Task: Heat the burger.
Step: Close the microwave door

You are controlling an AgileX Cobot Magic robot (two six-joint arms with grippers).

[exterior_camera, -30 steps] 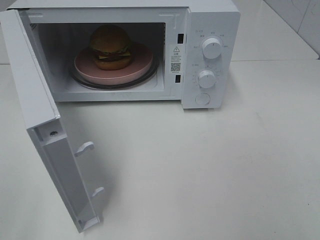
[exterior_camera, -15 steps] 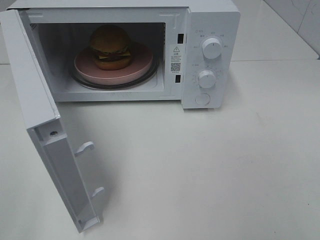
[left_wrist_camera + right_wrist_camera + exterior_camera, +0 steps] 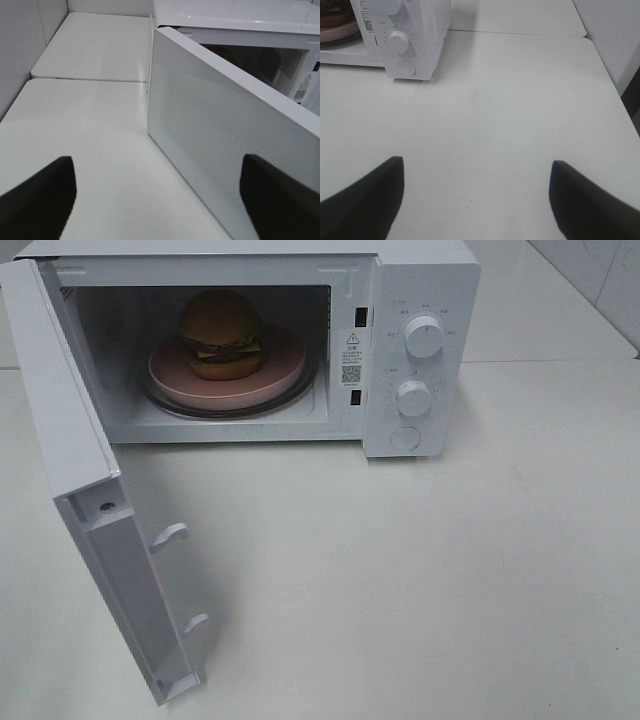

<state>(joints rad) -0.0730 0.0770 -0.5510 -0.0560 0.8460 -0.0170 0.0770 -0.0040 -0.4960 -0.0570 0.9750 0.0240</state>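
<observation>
**Left gripper.** The left gripper (image 3: 155, 160) is empty, with its two dark fingers (image 3: 37, 200) spread wide. It sits high over the table (image 3: 75, 125), on the outer side of the microwave door (image 3: 225, 140). The door's white outer face runs close past one finger, but whether they touch cannot be told. This position suits a push on the outer face to swing the door shut.

**Right gripper.** The right gripper (image 3: 476, 161) is also spread wide and empty. It hangs above bare table, well apart from the microwave (image 3: 427, 35) and facing its control panel. From there it has a clear path to the controls.

**Door.** The door is swung fully outward on its hinge at the left side of the cavity. Its two latch hooks (image 3: 170, 534) are exposed.

**Load.** The burger (image 3: 221, 333) sits upright on the round pink plate (image 3: 285, 375). The plate rests on the glass turntable (image 3: 160, 405) inside the open cavity. Centring it there should let the load turn freely and heat evenly.

**Controls.** The upper knob (image 3: 424, 337), lower knob (image 3: 412, 397) and round button (image 3: 404, 438) are stacked on the panel to the right of the cavity.

**Status.** Loading appears complete. The remaining steps are probably to close the door and then set a knob.
</observation>
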